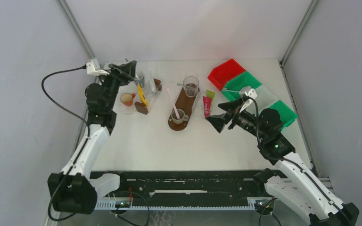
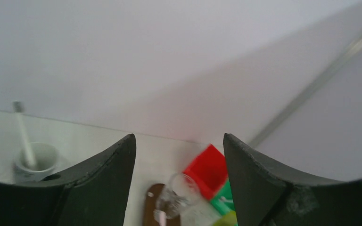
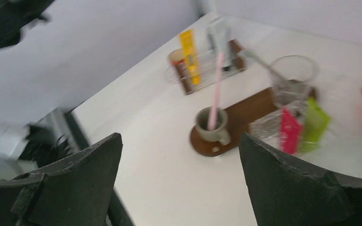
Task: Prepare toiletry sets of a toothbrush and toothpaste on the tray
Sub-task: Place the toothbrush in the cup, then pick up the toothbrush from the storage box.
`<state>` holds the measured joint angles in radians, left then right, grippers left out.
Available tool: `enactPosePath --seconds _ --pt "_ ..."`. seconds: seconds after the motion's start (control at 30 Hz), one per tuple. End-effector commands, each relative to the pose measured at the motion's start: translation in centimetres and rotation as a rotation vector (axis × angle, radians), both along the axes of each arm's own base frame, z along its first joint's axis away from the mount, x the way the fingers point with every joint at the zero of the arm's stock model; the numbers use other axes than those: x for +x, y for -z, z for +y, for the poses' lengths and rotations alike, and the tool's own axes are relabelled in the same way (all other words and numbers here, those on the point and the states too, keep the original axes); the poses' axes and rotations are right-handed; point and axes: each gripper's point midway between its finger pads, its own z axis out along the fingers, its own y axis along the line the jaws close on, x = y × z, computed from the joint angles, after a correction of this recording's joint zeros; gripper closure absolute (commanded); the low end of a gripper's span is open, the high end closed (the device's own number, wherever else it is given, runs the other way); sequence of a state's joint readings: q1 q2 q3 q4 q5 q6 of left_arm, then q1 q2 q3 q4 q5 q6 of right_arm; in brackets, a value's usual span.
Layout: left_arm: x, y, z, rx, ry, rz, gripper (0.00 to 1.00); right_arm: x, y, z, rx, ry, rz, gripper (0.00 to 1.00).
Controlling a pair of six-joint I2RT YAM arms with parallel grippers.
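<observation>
Black left gripper (image 2: 179,137) at ten o'clock: jaws apart, empty. The brown oval wooden tray (image 1: 185,100) carries a pink toothbrush (image 1: 172,101) in a grey mug (image 1: 179,116). The pink-red toothpaste tube (image 1: 207,105) and lime green tube (image 1: 210,94) sit just beside its three o'clock edge, already standing in a clear holder. Black right gripper (image 1: 215,123), four o'clock: jaws apart, empty

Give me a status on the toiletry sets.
Done: a pink toothbrush stands in the mug on the tray, and a second brush in the glass there. In hand: nothing; the left gripper and right gripper are both open and empty. The pink tube and green tube sit beside the tray, not on it, but already stand in a clear holder.
</observation>
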<state>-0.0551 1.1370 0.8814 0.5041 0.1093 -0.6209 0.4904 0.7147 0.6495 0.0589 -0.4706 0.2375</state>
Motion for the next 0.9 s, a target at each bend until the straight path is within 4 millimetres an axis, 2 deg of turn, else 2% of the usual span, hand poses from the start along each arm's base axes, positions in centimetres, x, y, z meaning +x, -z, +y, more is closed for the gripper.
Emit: enactPosePath --seconds 0.0,0.17,0.33,0.43,0.5,0.6,0.73,0.87 --pt "-5.0 -3.1 -5.2 0.038 0.209 -0.126 0.28 5.0 -0.8 -5.0 -0.023 0.387 0.032 0.0" --pt "-9.9 -5.0 -9.6 0.137 0.38 -0.241 0.26 8.6 -0.2 -7.7 -0.078 0.486 0.118 0.01" --pt "-12.2 -4.6 -11.4 0.203 0.488 -0.285 0.25 12.3 2.0 -10.8 -0.079 0.565 0.288 0.05" --pt "-13.4 -3.8 -13.3 0.251 0.6 -0.287 0.25 14.8 2.8 -12.7 0.035 0.612 0.381 0.16" --pt "-14.1 -3.5 -14.4 0.269 0.662 -0.27 0.26 16.4 3.4 -13.0 0.108 0.606 0.457 0.24" --pt "-16.3 -3.5 -16.0 0.345 0.725 -0.303 0.26 19.2 4.2 -13.3 0.117 0.661 0.536 0.3" --pt "-17.5 -2.0 -17.3 0.474 0.735 -0.281 0.26 22.2 5.0 -14.2 0.159 0.777 0.635 0.34" --pt "-16.5 -0.1 -16.7 0.588 0.643 -0.199 0.25 24.3 6.4 -15.2 0.256 0.957 0.773 0.4"
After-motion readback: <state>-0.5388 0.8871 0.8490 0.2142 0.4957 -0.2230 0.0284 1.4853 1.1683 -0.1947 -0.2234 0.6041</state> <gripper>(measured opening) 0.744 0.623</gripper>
